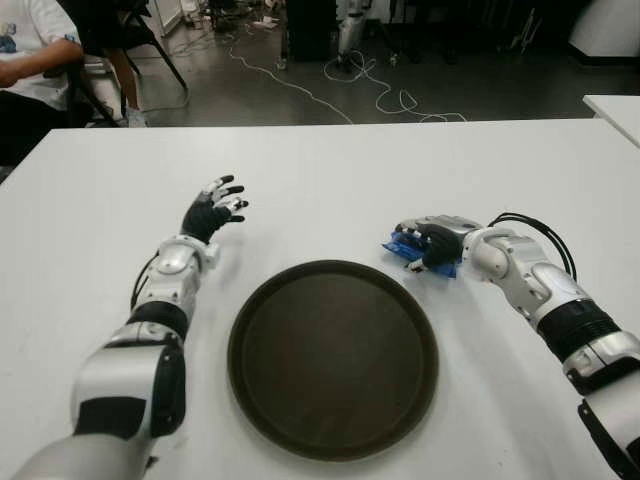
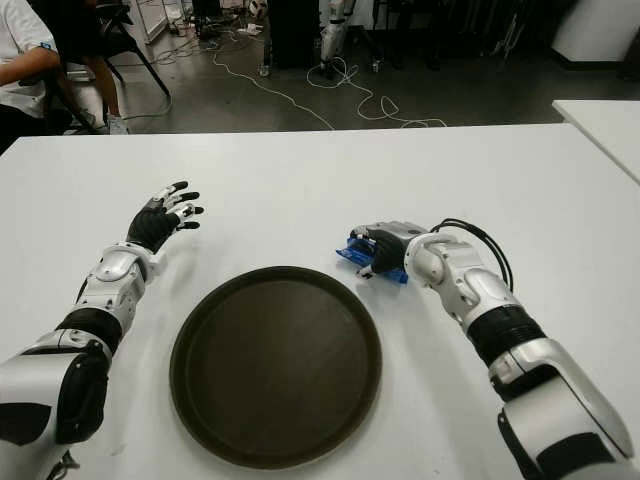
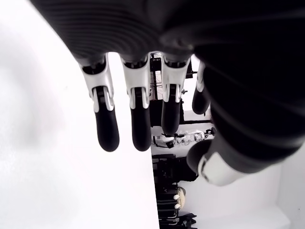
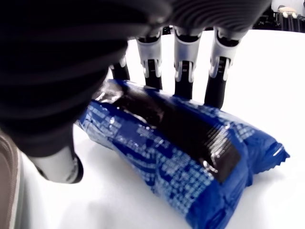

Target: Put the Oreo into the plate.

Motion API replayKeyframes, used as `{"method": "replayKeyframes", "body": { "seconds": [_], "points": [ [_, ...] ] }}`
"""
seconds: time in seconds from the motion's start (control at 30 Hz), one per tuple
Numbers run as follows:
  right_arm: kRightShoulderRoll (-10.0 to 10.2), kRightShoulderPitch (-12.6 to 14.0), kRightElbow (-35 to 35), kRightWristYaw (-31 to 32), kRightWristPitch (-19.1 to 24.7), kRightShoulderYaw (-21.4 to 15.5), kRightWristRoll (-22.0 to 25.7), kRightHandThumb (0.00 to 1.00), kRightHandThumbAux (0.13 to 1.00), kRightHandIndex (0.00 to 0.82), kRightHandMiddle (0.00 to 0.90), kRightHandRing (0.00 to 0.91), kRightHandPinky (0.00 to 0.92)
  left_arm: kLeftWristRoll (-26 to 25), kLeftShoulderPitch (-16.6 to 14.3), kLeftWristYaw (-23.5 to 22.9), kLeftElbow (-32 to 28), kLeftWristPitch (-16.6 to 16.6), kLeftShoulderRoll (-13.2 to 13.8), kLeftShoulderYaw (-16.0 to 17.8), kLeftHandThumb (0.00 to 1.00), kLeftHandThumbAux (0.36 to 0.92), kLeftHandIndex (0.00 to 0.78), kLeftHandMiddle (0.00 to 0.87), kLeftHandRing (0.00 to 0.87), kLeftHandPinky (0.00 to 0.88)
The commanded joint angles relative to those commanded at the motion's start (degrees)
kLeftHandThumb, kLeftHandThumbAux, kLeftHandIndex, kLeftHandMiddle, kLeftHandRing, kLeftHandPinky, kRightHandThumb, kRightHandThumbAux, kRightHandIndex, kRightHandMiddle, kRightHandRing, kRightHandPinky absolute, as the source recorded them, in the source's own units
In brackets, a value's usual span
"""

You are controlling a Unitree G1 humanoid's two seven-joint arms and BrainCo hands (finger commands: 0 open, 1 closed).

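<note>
A blue Oreo pack (image 4: pixel 181 157) lies flat on the white table (image 1: pixel 330 180), just past the right rim of the round dark plate (image 1: pixel 333 360). My right hand (image 1: pixel 425 245) is lowered over the pack. Its fingers (image 4: pixel 183 71) reach down on the pack's far side and the thumb (image 4: pixel 57 162) stands on the near side, a little apart from the wrapper. The pack is not lifted, and only its blue ends (image 2: pixel 352 252) show past the hand in the eye views. My left hand (image 1: pixel 215 210) shows left of the plate with its fingers (image 3: pixel 107 129) spread and nothing in them.
The plate holds nothing. A seated person (image 1: pixel 30 60) is at the back left beyond the table's far edge, with cables (image 1: pixel 380 95) on the floor behind. Another white table's corner (image 1: pixel 615 110) shows at the far right.
</note>
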Motion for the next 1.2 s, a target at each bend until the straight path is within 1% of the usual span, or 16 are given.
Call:
{"method": "replayKeyframes", "body": {
  "seconds": [0.07,0.33,0.53,0.8,1.0,1.07,1.2],
  "points": [
    [0.00,0.07,-0.48,0.23,0.63,0.21,-0.27,0.290,0.642,0.092,0.228,0.279,0.314,-0.02,-0.01,-0.06,-0.01,-0.04,0.00,-0.01,0.049,0.725,0.118,0.204,0.255,0.332],
    [-0.15,0.26,-1.39,0.13,1.78,0.93,-1.05,0.323,0.643,0.096,0.229,0.274,0.303,-0.35,-0.04,-0.37,-0.03,0.08,-0.05,0.23,0.061,0.736,0.114,0.201,0.259,0.343],
    [-0.23,0.28,-1.81,0.22,2.01,1.33,-1.64,0.304,0.634,0.095,0.231,0.281,0.315,-0.48,-0.04,-0.35,-0.07,0.14,-0.08,0.39,0.061,0.727,0.114,0.203,0.260,0.341],
    [-0.44,0.48,-2.87,0.48,2.62,1.55,-1.66,0.288,0.638,0.098,0.236,0.279,0.305,-0.57,-0.11,-0.26,-0.07,0.40,-0.11,0.43,0.055,0.715,0.113,0.197,0.256,0.343],
    [-0.44,0.83,-3.36,0.41,2.96,1.56,-1.62,0.306,0.645,0.092,0.242,0.295,0.341,-0.30,0.01,0.00,-0.20,0.06,-0.08,0.15,0.053,0.713,0.115,0.200,0.259,0.342],
    [-0.38,0.94,-3.47,0.23,3.11,1.58,-1.66,0.326,0.640,0.098,0.252,0.300,0.332,-0.20,0.01,0.09,-0.23,0.10,-0.05,0.06,0.050,0.718,0.113,0.199,0.256,0.336],
    [-0.36,0.96,-3.42,0.13,3.21,1.74,-1.83,0.331,0.634,0.099,0.254,0.296,0.316,-0.17,0.01,0.10,-0.22,0.20,-0.01,0.02,0.050,0.722,0.115,0.200,0.253,0.330]
  ]
}}
